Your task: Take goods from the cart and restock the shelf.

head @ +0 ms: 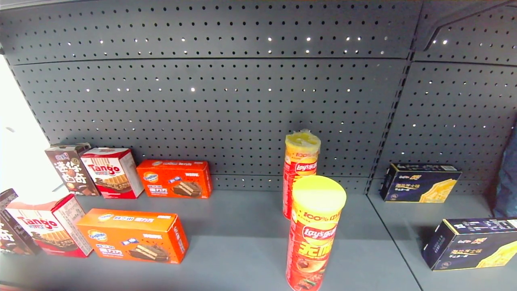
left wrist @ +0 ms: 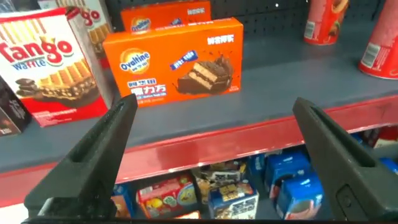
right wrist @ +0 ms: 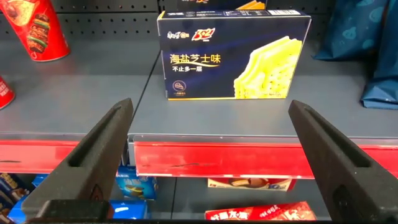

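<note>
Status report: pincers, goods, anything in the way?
Left pincer open, empty, facing orange cardboard box. Right pincer open, empty, facing dark blue cardboard box. No obstacle seen.

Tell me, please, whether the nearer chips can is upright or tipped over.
Upright: the nearer chips can stands on its base on the shelf, yellow lid uppermost.

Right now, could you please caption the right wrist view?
Open right gripper facing a dark blue box on the shelf.

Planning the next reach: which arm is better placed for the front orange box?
Left. The left gripper, open, faces the front orange box across the shelf edge; the right gripper faces the navy box.
</note>
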You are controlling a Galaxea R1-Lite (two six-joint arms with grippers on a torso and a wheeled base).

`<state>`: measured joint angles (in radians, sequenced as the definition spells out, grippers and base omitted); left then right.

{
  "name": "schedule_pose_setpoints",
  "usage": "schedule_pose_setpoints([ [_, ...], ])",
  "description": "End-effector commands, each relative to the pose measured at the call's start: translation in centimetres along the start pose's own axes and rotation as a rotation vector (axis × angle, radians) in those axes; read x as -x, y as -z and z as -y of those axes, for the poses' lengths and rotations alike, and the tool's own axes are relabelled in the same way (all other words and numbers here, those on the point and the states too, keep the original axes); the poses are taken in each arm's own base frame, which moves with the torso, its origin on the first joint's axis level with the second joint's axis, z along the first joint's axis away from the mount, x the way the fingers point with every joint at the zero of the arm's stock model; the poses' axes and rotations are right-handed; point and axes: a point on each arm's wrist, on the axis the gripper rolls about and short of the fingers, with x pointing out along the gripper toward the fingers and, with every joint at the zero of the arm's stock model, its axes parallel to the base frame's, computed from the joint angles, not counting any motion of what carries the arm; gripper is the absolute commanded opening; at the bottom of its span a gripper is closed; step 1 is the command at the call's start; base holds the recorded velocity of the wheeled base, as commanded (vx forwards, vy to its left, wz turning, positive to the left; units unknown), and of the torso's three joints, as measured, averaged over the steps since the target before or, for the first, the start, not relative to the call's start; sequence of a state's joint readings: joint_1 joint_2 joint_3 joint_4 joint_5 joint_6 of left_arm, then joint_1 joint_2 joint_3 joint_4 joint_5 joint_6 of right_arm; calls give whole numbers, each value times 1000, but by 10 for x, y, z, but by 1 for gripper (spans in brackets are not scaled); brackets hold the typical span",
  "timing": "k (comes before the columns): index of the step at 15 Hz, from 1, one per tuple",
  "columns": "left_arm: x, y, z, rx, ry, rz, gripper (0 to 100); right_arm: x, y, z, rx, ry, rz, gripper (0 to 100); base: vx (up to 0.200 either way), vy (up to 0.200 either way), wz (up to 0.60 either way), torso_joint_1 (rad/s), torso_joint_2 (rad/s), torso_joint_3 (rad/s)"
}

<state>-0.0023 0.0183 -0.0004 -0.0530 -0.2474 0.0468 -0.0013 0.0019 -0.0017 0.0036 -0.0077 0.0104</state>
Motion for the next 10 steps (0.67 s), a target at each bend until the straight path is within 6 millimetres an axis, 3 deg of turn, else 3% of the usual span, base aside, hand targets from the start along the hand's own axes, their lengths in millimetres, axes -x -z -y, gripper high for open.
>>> schedule_pose_setpoints([
  [1, 1, 1, 0, -17, -1, 17, 100, 0, 0, 0, 0, 0, 1, 100, 0, 0, 0, 0, 0, 0],
  [5, 1, 0, 3, -93, 94, 25, 100, 0, 0, 0, 0, 0, -1, 100, 0, 0, 0, 0, 0, 0],
  [10, 2, 5, -4, -46, -189, -39, 100, 0, 0, 0, 0, 0, 1, 100, 0, 0, 0, 0, 0, 0],
])
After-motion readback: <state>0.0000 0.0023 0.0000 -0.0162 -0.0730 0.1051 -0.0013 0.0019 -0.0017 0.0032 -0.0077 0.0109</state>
